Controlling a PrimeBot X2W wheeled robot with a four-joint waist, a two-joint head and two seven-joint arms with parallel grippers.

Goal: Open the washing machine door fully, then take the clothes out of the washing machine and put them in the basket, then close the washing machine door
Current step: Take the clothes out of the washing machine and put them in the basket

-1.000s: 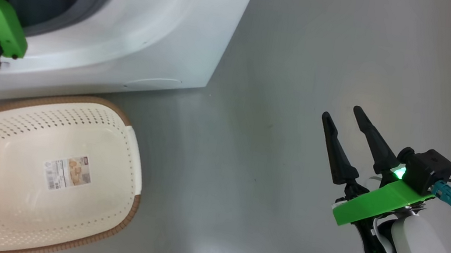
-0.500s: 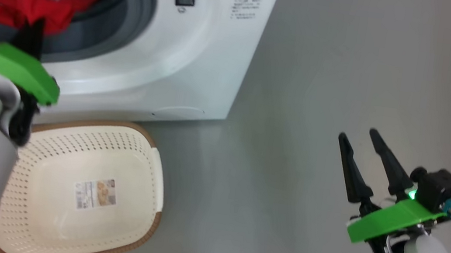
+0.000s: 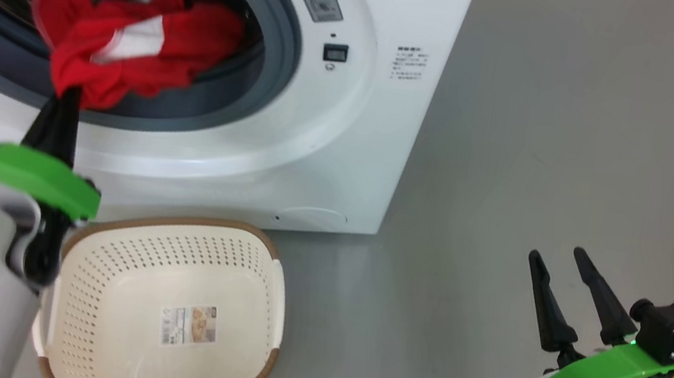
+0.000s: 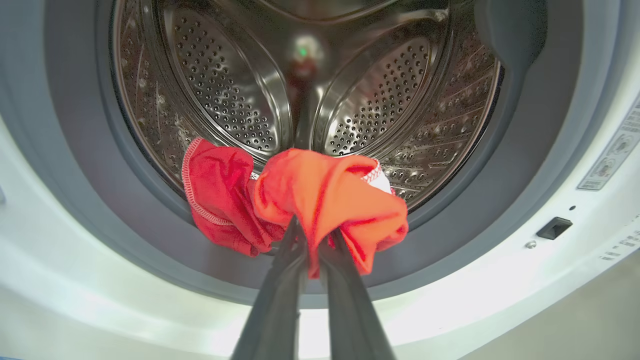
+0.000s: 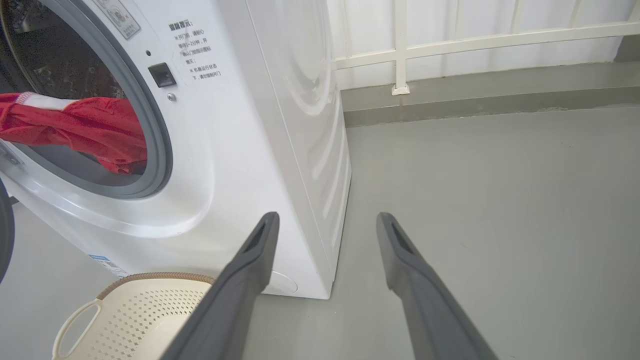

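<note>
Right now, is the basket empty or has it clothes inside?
Empty. The basket shows a bare bottom and its paper label; the clothes hang at the drum mouth.

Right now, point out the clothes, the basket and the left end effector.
clothes [image 3: 205, 45], head view, red fabric fold
basket [image 3: 187, 219], head view, brown rim
left end effector [image 4: 315, 234], left wrist view, between fingertips

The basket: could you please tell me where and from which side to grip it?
Probably the pale side handle of the basket, from above, on the robot's right: its open loop gives a bar to close on, and the open right gripper stands nearest.
</note>
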